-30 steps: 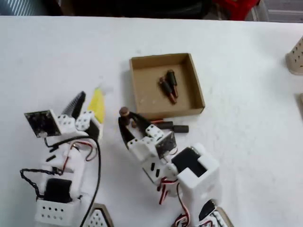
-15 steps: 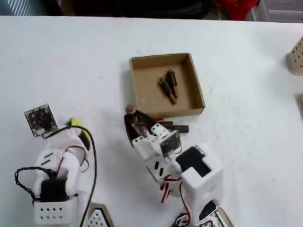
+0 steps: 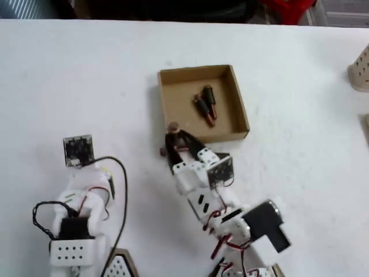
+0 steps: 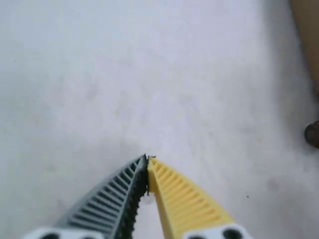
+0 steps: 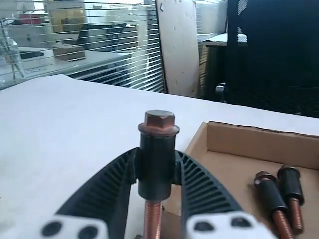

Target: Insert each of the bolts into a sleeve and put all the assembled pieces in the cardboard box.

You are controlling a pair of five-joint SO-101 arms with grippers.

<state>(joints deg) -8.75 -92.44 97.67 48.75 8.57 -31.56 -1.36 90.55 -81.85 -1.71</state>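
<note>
Bolt (image 5: 159,122) in black sleeve (image 5: 156,167), pinched upright between the dark fingers of the right gripper (image 5: 157,159), which are closed in on the sleeve. From the right wrist: copper hex head proud of the sleeve's top, thread showing below between the fingers, cardboard box (image 5: 234,142) just beyond the fingertips and off to one side, two assembled pieces (image 5: 279,194) lying inside. From the high view: same gripper (image 3: 176,140) stretched forward on a low-lying arm, tips just short of the box's near wall. Left gripper (image 4: 147,162) pressed fully together, grasping nothing, tips over bare table (image 4: 99,74); left arm tucked close to its base, well apart from the box.
</note>
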